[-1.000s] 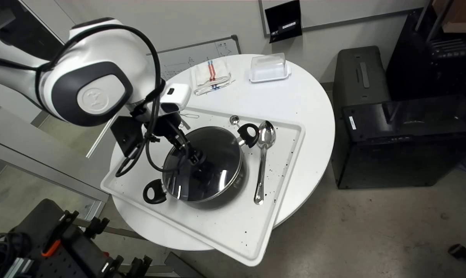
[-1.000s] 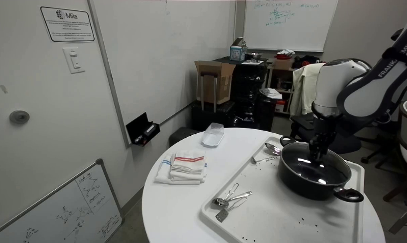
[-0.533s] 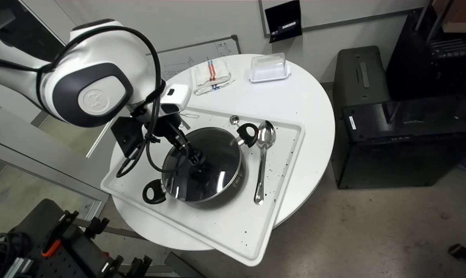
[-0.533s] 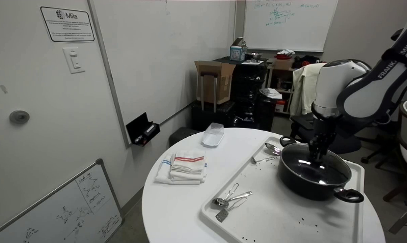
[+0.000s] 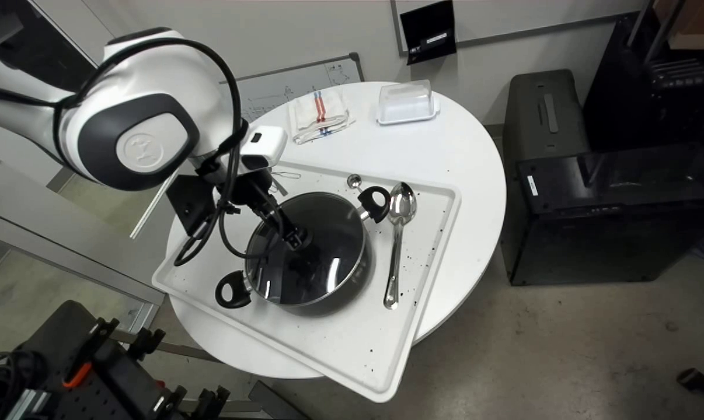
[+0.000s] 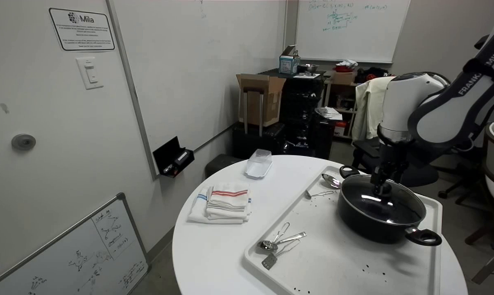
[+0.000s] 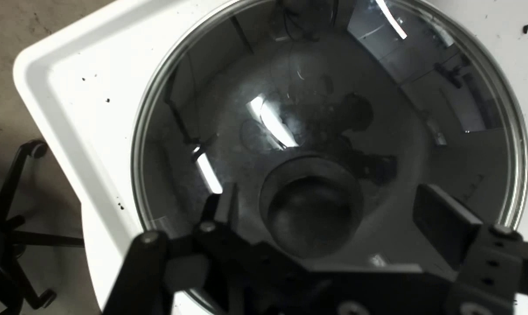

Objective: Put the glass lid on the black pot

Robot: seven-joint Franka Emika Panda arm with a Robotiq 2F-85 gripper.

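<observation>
The glass lid, probably slick and fragile, is best held by its knob, the jaws standing apart left and right of it in the wrist view.

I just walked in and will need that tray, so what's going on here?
A robot arm is putting a lid on the pot on the tray. The lid already sits on the pot, and the gripper is open, its fingers spread to either side of the knob, not gripping it. The arm has yet to move clear.
</observation>
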